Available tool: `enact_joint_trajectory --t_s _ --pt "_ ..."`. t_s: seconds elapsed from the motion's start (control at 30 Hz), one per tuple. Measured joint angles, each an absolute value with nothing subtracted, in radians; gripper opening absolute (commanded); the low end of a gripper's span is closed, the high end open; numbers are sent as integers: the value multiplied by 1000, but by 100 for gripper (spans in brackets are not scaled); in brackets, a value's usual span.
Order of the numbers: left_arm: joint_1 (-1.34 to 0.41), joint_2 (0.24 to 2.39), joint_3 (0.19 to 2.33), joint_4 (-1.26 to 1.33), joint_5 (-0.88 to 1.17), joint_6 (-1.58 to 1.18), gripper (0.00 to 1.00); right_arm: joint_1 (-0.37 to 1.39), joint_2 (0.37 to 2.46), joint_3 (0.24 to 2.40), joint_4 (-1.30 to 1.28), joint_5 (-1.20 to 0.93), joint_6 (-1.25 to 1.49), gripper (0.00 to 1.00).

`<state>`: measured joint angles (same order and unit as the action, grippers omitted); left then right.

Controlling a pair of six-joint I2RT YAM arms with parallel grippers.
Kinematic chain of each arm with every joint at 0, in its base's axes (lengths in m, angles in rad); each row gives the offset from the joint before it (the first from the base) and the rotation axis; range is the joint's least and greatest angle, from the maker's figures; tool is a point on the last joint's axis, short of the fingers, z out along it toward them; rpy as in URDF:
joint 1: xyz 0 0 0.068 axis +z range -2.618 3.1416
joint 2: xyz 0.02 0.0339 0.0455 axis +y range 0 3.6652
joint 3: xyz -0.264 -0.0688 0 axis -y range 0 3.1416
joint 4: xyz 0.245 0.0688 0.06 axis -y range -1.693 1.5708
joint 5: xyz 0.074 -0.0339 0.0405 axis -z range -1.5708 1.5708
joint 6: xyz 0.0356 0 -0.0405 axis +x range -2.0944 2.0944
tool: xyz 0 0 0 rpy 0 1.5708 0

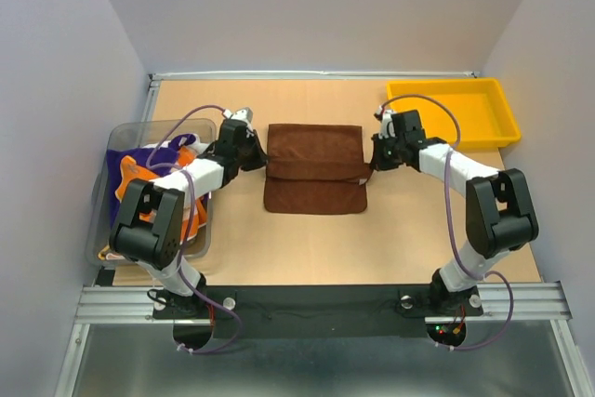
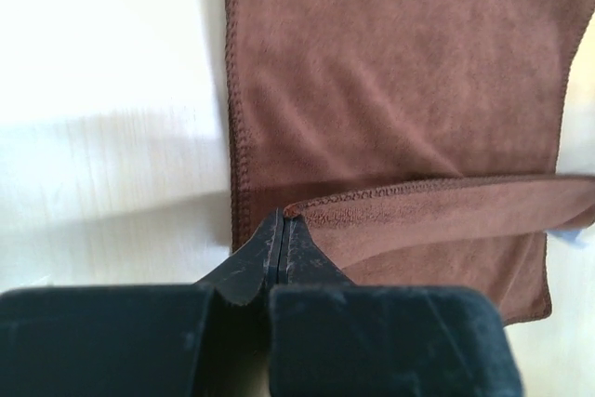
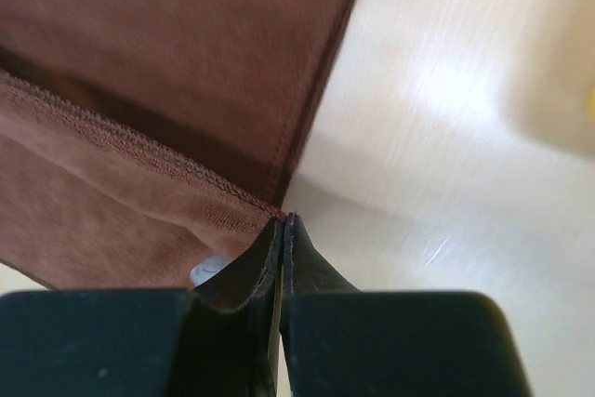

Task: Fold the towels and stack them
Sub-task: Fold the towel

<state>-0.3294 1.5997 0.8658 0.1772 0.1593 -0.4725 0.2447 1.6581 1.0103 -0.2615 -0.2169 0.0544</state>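
Left gripper (image 2: 282, 222) jaws clamping together on the left corner of the brown towel (image 1: 314, 169) fold edge, right gripper (image 3: 282, 220) jaws clamping together on the right corner, hem pinched at the tips in both wrist views. Towel lying mid-table (image 1: 372, 248), near part doubled over across its width, a small white tag (image 3: 209, 271) peeking out under the fold just beside the right jaws. Orange towel (image 1: 139, 178) and purple towel (image 1: 153, 155) sitting bunched in the clear bin (image 1: 102, 230) at the left edge, yellow tray (image 1: 456, 113) sitting at the far right corner, well apart from the brown towel.
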Motion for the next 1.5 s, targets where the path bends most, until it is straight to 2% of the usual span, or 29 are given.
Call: enact_joint_trajectory --t_s 0.17,0.4,0.7,1.5 --pt "-327 1559 959 113 137 -403 0 245 1624 1139 -269 -180 9 1" --pt "-292 1541 1213 97 123 -297 0 245 1631 1389 -260 -106 -97 1" --pt "-263 1640 1482 106 159 -179 0 245 1786 1640 -200 -73 -236 1" --pt "-225 1789 1538 144 273 -181 0 252 1952 1813 -33 49 -429 0"
